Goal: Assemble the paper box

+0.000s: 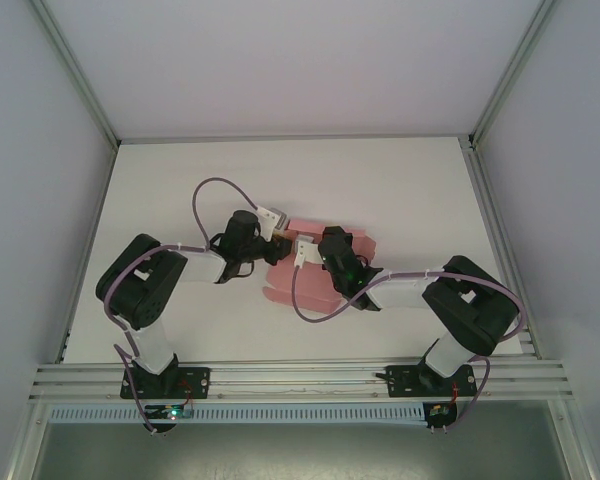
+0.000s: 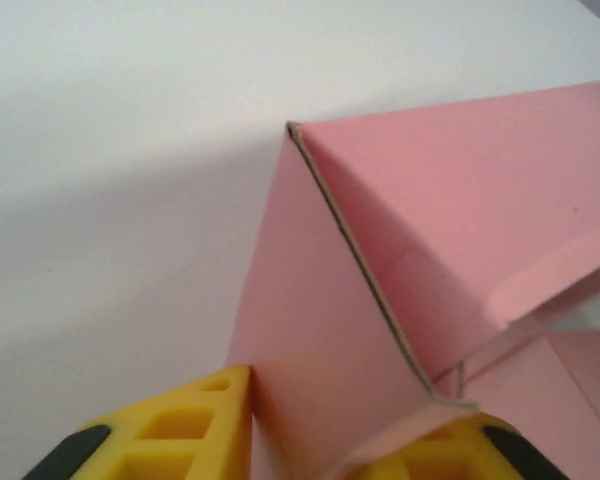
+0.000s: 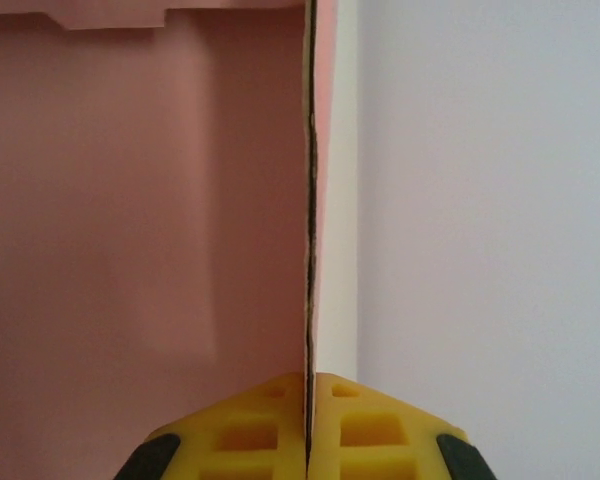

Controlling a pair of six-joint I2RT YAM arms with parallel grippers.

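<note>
Right wrist: paper box (image 3: 130, 220) wall clamped edge-on within right tool (image 3: 308, 400).

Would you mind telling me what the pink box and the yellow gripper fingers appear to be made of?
The paper box looks like thin matte paperboard: its cut edge shows a darker grey-brown core, and the creases fold sharply without gloss. The yellow fingers of the right gripper look like smooth moulded or printed plastic with square recesses. The dark patches at their outer edges may be rubber, though that is unclear.
</note>
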